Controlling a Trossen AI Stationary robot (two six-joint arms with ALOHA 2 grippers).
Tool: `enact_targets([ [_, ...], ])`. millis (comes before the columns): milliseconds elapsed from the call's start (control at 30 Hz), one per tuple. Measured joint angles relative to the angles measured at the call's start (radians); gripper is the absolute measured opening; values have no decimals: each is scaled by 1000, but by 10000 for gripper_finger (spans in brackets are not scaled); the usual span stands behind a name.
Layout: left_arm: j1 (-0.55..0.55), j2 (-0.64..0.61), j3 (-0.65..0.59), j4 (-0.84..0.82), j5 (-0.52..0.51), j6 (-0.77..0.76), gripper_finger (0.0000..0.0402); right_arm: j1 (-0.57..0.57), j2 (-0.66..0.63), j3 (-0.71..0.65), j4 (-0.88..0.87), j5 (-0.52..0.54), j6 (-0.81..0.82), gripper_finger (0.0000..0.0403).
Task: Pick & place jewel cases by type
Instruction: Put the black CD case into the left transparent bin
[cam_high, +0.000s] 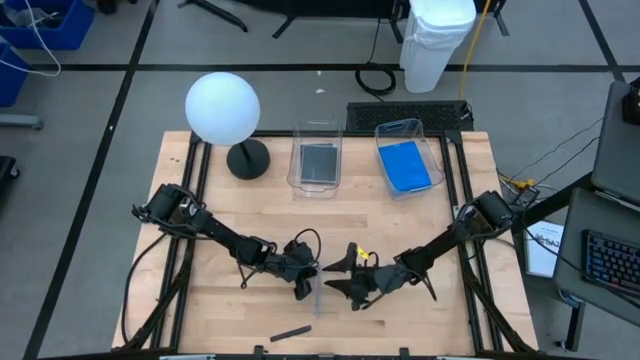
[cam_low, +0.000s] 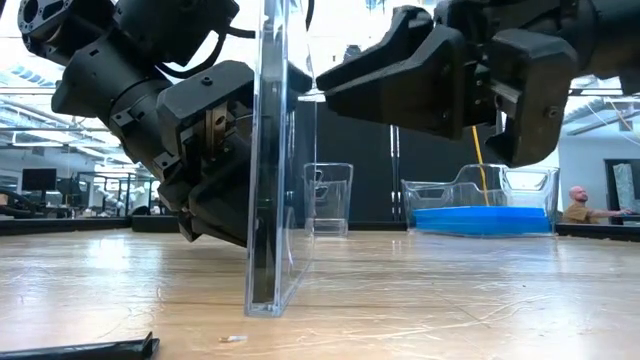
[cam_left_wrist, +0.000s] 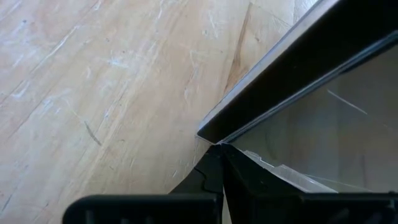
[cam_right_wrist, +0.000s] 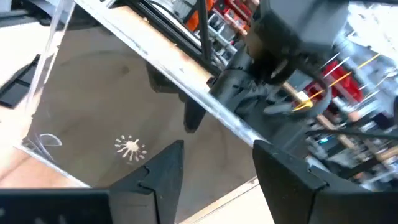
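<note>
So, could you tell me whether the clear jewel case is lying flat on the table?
No, the clear jewel case stands upright on its edge on the table.

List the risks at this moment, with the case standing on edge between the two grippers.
1. The jewel case stands upright on its thin edge on the table, held only by the left gripper; a slip would tip it flat.
2. The right gripper is open right beside the case's top and could knock it while moving.
3. The small dark stick lies close by, where a falling case might land on it.
</note>
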Motion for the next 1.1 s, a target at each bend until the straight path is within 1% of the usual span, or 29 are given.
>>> enact_targets([
  [167, 0, 0, 0, 0, 0, 0, 8, 24, 0, 20, 0, 49, -94, 187],
  [267, 0, 0, 0, 0, 0, 0, 8, 34, 0, 28, -2, 54, -137, 185],
  [367, 0, 0, 0, -1, 0, 0, 8, 37, 0, 47, -42, 54, -145, 186],
  [433, 0, 0, 0, -1, 1, -1, 8, 37, -1, 79, -131, 55, -131, 185],
  [600, 0, 0, 0, -2, 15, -3, 8, 30, -1, 223, -496, 62, -99, 185],
  [700, 0, 0, 0, -2, 16, -3, 8, 29, -1, 288, -607, 105, -118, 185],
  [900, 0, 0, 0, -3, 16, -2, 8, 41, -1, 334, -626, 156, -243, 187],
  [1100, 0, 0, 0, -8, 17, -7, 8, 40, -1, 341, -647, 154, -247, 186],
])
